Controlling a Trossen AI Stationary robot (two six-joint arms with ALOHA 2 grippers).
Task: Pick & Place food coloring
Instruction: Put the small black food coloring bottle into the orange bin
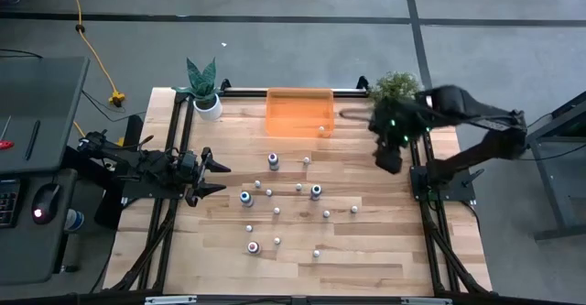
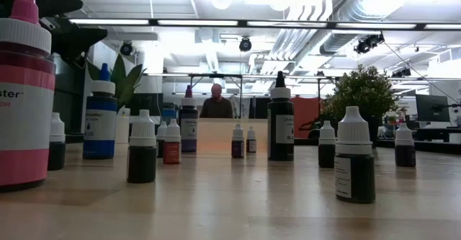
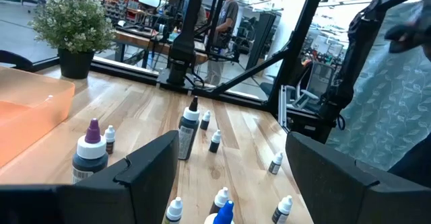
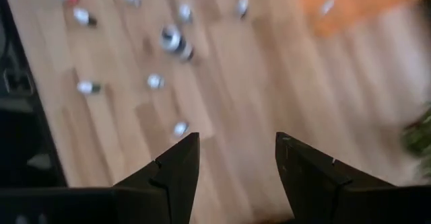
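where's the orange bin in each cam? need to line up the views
High view: translucent orange plastic bin, middle of the table's far edge.
Low view: pale box behind the small dropper bottles.
Left wrist view: in it, cut by the frame.
Right wrist view: blurred orange patch.
Shared landmark: bushy green potted plant beside the bin.

Industrial lab, exposed ceiling ducts (image 2: 338, 13), workbenches (image 3: 138, 39)

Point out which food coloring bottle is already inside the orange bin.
The small white-capped bottle in the orange bin's front right corner; every other bottle stands out on the wooden table.
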